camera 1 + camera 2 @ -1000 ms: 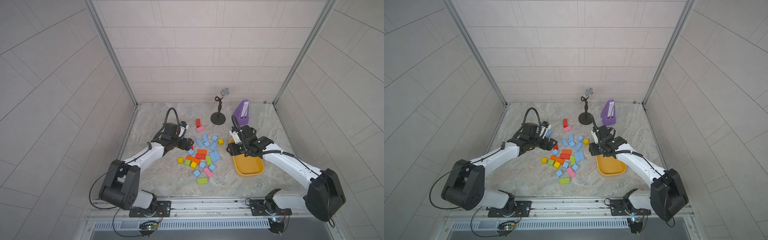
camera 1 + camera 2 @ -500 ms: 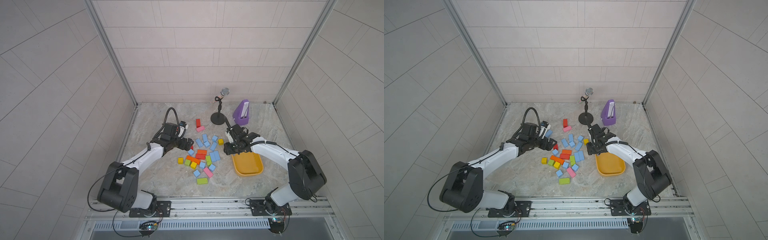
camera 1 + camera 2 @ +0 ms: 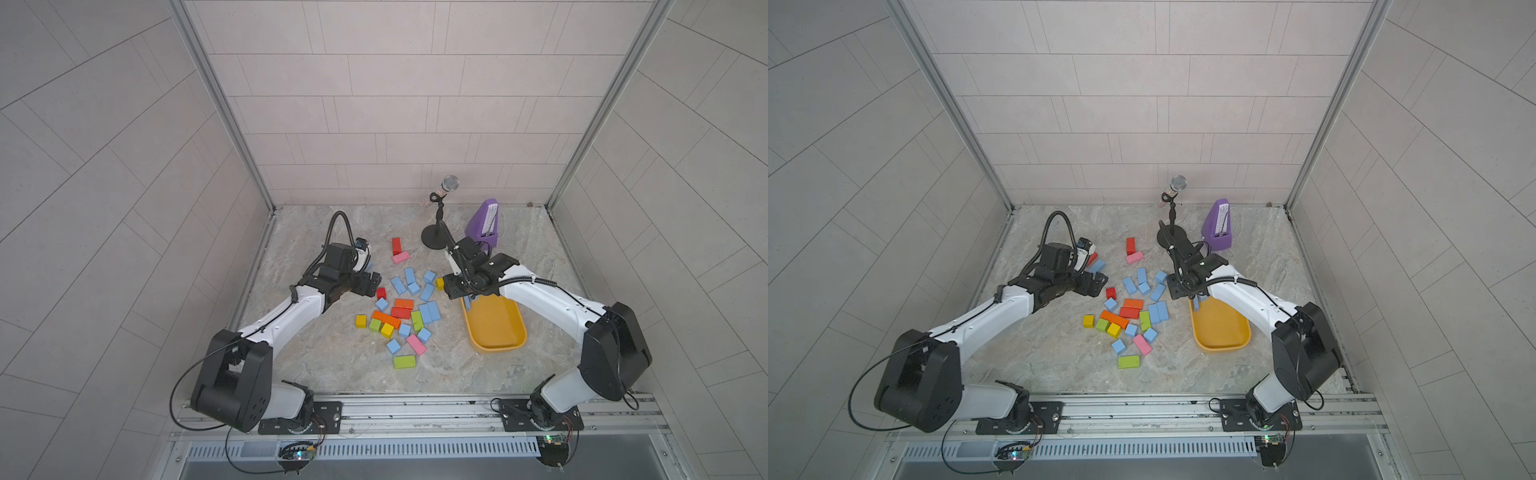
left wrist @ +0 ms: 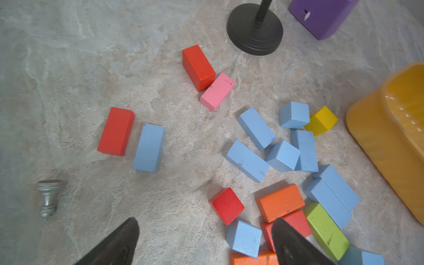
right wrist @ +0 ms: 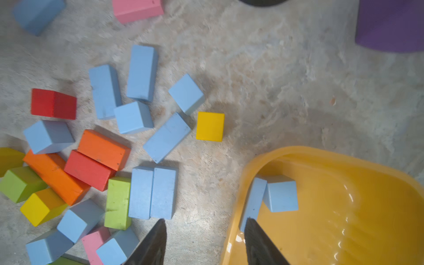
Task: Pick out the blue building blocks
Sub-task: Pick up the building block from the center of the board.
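Note:
Several blue building blocks point(image 3: 427, 292) lie in a mixed pile mid-table, seen in both top views point(image 3: 1158, 292). Two more sit inside the yellow tray point(image 5: 321, 160): a brick point(image 5: 253, 202) leaning on its wall and a cube point(image 5: 281, 195). My right gripper point(image 5: 205, 231) hangs open over the tray's rim, one finger outside and one inside at the brick's end, nothing between them. My left gripper point(image 4: 206, 229) is wide open at the pile's left edge point(image 3: 368, 284). A blue cube point(image 4: 244, 238) lies on the table just inside its finger point(image 4: 289, 241), next to a red cube point(image 4: 227, 205).
Red, orange, green, yellow and pink blocks are mixed through the pile. A lone blue brick point(image 4: 149, 148) lies beside a red one point(image 4: 115, 132). A microphone stand point(image 3: 434, 241) and purple metronome point(image 3: 484, 222) stand behind. A silver pawn point(image 4: 48, 197) lies to the left.
My left gripper's jaws have opened a little wider. The right arm's elbow has swung inward while its gripper has stayed at the tray's corner by the pile.

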Tool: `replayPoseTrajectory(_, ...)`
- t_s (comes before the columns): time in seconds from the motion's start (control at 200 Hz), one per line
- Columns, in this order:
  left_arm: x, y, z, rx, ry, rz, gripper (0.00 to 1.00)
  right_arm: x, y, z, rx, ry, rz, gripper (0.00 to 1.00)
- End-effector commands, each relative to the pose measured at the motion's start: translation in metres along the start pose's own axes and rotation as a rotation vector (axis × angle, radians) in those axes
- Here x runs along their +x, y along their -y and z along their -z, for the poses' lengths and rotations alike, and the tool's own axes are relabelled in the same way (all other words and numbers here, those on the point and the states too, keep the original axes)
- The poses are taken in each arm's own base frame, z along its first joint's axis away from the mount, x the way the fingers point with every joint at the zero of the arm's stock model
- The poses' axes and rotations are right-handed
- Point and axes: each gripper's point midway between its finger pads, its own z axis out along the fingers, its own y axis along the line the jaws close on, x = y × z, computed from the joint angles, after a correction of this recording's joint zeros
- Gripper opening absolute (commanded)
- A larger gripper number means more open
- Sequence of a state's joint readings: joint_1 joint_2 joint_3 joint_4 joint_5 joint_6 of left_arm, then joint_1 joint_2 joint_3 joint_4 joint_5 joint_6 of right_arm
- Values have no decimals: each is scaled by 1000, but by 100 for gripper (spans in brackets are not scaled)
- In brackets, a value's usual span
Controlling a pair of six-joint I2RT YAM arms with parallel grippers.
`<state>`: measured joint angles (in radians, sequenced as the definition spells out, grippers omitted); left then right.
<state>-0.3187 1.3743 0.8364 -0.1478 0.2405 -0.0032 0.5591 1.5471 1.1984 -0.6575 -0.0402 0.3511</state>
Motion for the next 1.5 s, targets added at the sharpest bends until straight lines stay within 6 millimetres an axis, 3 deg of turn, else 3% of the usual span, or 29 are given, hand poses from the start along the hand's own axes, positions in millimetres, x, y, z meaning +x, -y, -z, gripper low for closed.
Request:
replayPoseTrajectory(0.0,-22,-21,16,-99,70,8,97,-5,-5,-12,33,-38,65,57)
replayPoseTrajectory(0.225,-25,-48,28,-118,92,113,97,-29,-15,-56,67,-92,153,63)
replayPoseTrajectory(0.465,-26,-54,32,-125,74,129,98,-54,-4,-93,104,-118,185,67)
replayPoseTrajectory(0.725,-21,-58,26,-130,41,136,98,-52,-11,-121,31,-187,182,62)
replayPoseTrajectory(0.991,-17,-58,20,-119,20,141,98,-38,-16,-127,-12,-241,172,56)
replayPoseTrajectory(1.166,-14,-56,17,-104,12,146,98,-39,-13,-127,3,-239,171,39)
replayPoseTrajectory(1.326,-12,-53,14,-86,6,146,98,-40,-12,-126,8,-234,171,32)
replayPoseTrajectory(1.496,-9,-36,10,16,1,119,98,-50,-13,-108,6,-188,160,27)
